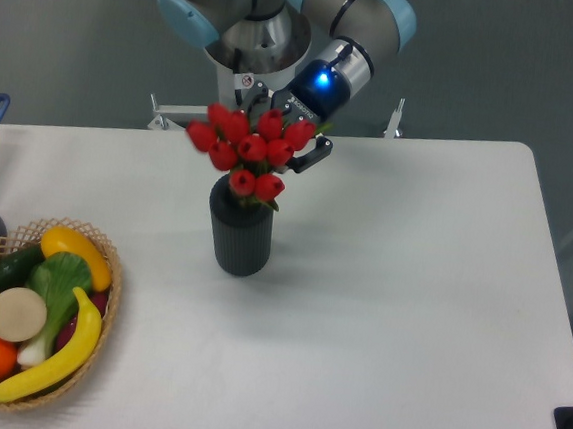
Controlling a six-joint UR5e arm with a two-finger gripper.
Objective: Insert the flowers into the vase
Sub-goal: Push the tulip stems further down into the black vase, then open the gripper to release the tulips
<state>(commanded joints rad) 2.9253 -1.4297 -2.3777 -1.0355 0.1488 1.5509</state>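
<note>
Table white against grey wall; gripper behind flowers, open.

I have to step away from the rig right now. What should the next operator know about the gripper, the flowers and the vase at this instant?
Gripper: right behind the flowers, mostly hidden by them; it is open.
Flowers: stems down in the vase, heads sitting low over its mouth and fanned to the left.
Vase: upright on the table, right of the basket of vegetables.
Done: flowers are in the vase.
Left: confirm release, back the gripper away without tipping the vase.
</note>
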